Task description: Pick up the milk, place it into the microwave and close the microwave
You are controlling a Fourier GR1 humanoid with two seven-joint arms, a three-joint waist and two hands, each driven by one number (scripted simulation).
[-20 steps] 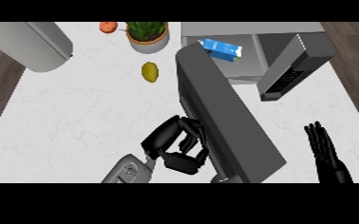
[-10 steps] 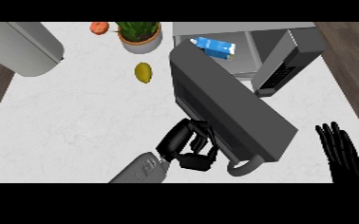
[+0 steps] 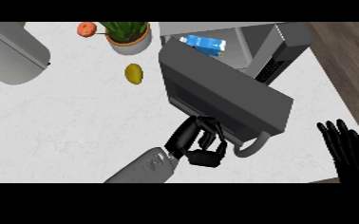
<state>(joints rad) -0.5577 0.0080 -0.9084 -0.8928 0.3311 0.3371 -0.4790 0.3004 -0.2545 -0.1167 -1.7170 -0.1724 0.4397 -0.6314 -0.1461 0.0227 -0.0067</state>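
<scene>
Head view: the milk (image 3: 204, 44) lies inside the microwave (image 3: 280, 47), at the back of its cavity. The microwave door (image 3: 221, 95) stands partly open, swung out over the white table (image 3: 77, 118). The left hand (image 3: 198, 142) sits against the door's lower edge near the handle (image 3: 254, 144), its fingers curled. The right hand (image 3: 340, 144) rests at the view's right edge, fingers straight and apart. A yellow fruit (image 3: 134, 73), a potted plant (image 3: 127, 35) and an orange fruit (image 3: 87, 28) stand left of the microwave.

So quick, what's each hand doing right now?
Left hand: fingers curled, pressed against the microwave door, holding nothing.
Right hand: open, resting at the right edge.
</scene>
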